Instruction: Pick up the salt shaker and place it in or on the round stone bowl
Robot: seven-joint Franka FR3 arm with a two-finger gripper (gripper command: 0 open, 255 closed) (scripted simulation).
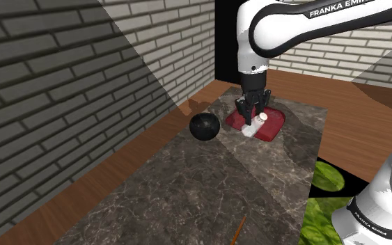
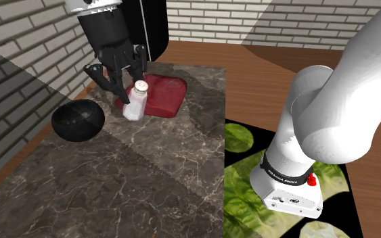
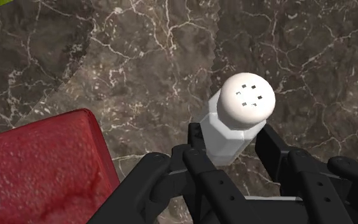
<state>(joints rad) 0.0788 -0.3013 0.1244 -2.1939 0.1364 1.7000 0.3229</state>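
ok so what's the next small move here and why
Probably a short lift straight up. The gripper looks shut on the shaker, whose base seems to be already off the counter, at the edge of the red slab. The bowl sits apart from it, so the shaker likely needs height to clear the rim before it is carried over.

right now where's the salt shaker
In the second exterior view the salt shaker is clasped by the gripper at the red slab's edge, right of the black bowl.
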